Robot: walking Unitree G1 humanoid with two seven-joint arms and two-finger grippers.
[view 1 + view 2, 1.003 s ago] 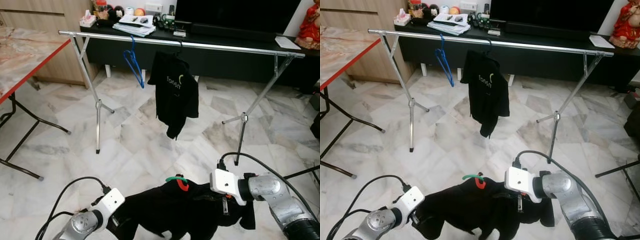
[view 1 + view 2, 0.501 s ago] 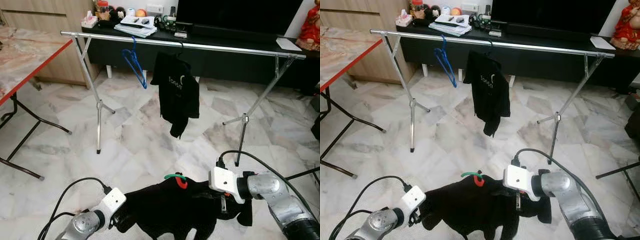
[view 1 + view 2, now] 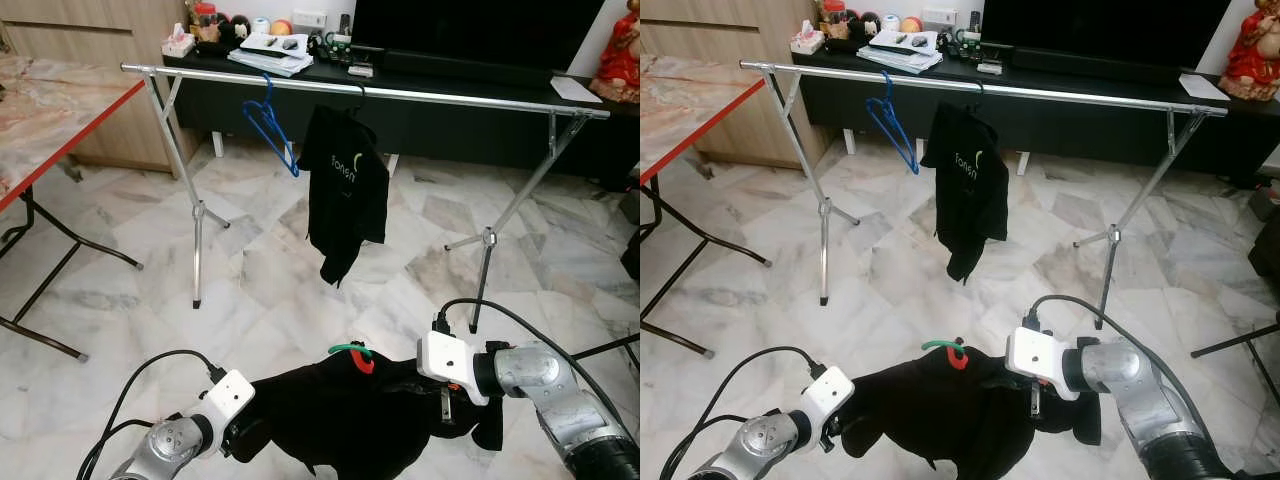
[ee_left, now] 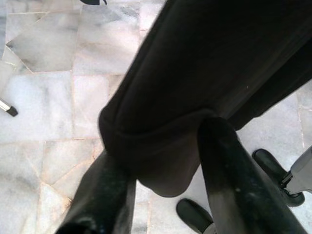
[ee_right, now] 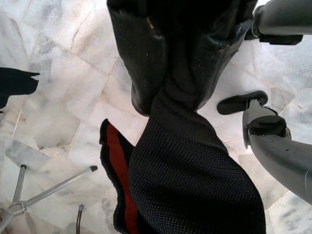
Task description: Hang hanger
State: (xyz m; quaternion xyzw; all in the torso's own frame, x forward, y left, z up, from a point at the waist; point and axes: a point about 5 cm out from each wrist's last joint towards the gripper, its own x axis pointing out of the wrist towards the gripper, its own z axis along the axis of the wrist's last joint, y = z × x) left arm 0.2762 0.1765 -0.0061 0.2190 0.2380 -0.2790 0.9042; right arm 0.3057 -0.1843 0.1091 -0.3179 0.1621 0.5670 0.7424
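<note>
Black shirt [image 3: 340, 420] on a green hanger [image 3: 350, 353] with a red clip was held low in front of the robot, above the marble floor [image 3: 260, 290], stretched roughly left-to-right between the two grippers; hanger hook stuck up at the top middle of the cloth, curving toward the rail. Left gripper [image 4: 161, 161] had both fingers open around a folded black hem at the shirt's left end. Right gripper [image 5: 168, 92] pinched a bunched bit of black knit fabric at the right end; a red lining stripe showed below it. Clothes rail [image 3: 380, 92], chrome, ran across the room well beyond the shirt, on tripod legs. On it: an empty blue hanger [image 3: 270, 125] tilted, and just beside it another black shirt [image 3: 345, 190] with a pale logo, hanging. Behind the rail, a dark TV console [image 3: 300, 60] with papers, jars and small clutter, a TV [image 3: 470, 30] on top. Red-edged marble-pattern table [image 3: 50, 110] at left. Red figurine [image 3: 620, 55] at far right.
</note>
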